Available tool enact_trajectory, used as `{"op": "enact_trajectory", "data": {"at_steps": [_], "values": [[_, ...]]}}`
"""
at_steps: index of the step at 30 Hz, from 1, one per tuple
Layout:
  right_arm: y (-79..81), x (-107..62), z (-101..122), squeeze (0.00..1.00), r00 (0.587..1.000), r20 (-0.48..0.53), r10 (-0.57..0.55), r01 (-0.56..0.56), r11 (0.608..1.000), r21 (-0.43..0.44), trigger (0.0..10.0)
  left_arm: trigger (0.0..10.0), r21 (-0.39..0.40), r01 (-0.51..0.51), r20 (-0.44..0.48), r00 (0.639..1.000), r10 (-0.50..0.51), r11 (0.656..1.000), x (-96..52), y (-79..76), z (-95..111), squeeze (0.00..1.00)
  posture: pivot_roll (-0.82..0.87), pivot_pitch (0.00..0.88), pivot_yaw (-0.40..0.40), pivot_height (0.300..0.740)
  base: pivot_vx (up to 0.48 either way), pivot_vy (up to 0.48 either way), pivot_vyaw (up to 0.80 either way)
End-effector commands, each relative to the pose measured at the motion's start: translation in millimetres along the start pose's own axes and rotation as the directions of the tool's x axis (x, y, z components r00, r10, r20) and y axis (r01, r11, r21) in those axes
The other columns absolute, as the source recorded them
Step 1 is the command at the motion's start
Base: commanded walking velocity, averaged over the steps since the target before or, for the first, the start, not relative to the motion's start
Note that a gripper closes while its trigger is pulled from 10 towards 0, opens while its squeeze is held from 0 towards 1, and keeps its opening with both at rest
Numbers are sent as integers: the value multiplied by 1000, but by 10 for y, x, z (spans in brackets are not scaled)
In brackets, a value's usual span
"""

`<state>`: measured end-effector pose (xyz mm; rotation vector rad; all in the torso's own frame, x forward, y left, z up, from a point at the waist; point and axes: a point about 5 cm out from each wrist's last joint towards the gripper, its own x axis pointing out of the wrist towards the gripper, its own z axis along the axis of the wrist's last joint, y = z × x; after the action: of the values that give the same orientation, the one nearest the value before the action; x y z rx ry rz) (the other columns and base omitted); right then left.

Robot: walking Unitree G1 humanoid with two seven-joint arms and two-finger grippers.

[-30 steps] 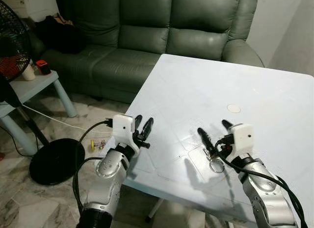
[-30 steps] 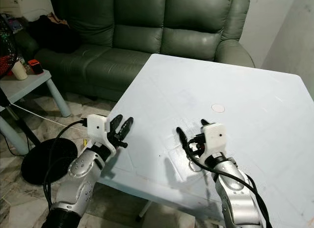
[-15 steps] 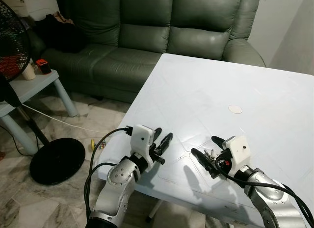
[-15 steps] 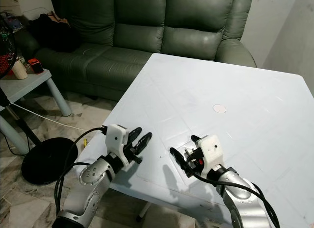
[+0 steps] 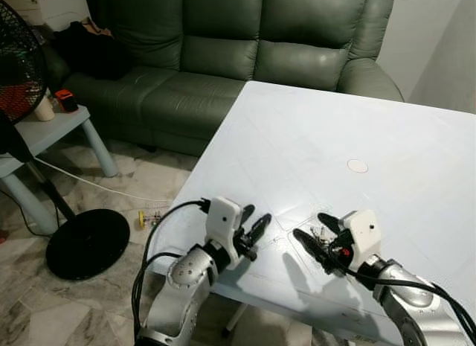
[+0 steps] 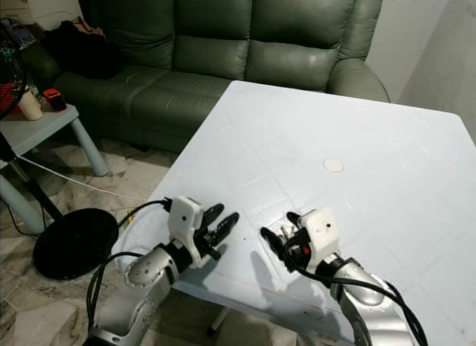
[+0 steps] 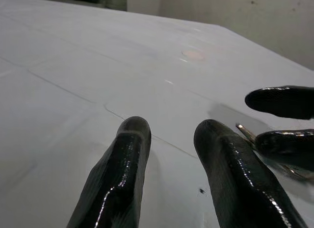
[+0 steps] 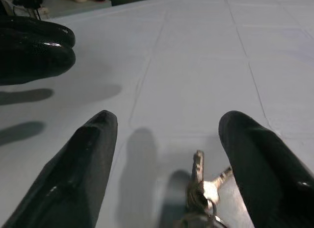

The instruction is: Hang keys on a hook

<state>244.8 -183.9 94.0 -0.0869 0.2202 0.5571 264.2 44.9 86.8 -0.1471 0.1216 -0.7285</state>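
While the keys (image 8: pixel 202 191) lie on the tabletop (image 5: pixel 312 138) at lower right, the right gripper (image 5: pixel 318 233) straddles them wide open; the left gripper (image 5: pixel 254 221), lower centre, is slightly parted and empty.

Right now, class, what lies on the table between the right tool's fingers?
A bunch of keys rests on the white table between the right tool's open fingers; the key ring's lower part is out of frame.

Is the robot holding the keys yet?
No. The keys lie on the table between the open fingers of the right gripper, which have not closed on them. The left gripper is open and holds nothing.
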Motion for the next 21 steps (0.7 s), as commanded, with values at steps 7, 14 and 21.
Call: {"op": "enact_trajectory", "data": {"at_steps": [7,14,21], "values": [[-56,-69,-1,0,999,-44,-17,17,1000,-21,10000,10000,17,30,-2,1000,-30,999,-6,-61,30,0,4,0,-3,740,0,0,0],[-50,-86,-11,0,998,-56,-15,14,1000,-8,10000,10000,15,28,-3,1000,-28,1000,-14,-69,31,0,2,2,-3,740,0,0,0],[-59,-100,-36,0,996,-81,-23,25,1000,16,2353,10000,14,25,-1,1000,-25,1000,-18,-70,33,0,2,4,-6,740,0,0,0]]}}
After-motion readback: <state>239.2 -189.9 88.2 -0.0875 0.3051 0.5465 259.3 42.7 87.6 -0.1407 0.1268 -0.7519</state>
